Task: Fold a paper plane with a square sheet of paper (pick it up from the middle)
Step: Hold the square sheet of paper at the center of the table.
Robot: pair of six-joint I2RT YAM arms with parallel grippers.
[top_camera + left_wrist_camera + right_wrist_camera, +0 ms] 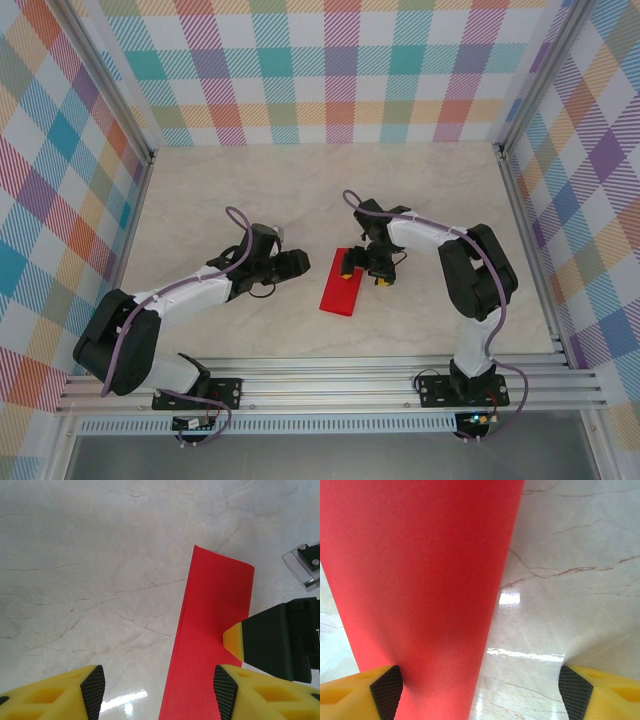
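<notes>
Lying flat on the pale marbled table (250, 190), one item of red paper (338, 290): a long, narrow rectangular strip with straight edges and square corners, no point or wing visible. Position: about the middle of the table, between the two arms, its long axis running from the near edge toward the far wall with a slight lean to the right. In the left wrist view the red paper (210, 645) shows a thin doubled line along its left long edge, so the sheet appears to be folded over on itself.

Left gripper (305, 266): just to the left of the strip, pointing toward it. Its wrist camera shows the left gripper (159, 692) with jaws spread wide and nothing between them but table and the strip's near part; the yellow fingers (55, 695) carry black ribbed pads.

Right gripper (364, 273): set over the far half of the strip, jaws wide apart, clamping nothing. One yellow finger sits on the paper and the other over bare table just past the strip's right edge. From its own camera the right gripper (480, 690) has the left pad (385, 690) at the red paper (420, 570), the other well clear above the glossy surface. The left wrist view catches that fingertip (233, 641) meeting the strip's right edge.

Surroundings: plaid walls (340, 70) and an aluminium rail (330, 385) at the near side.
</notes>
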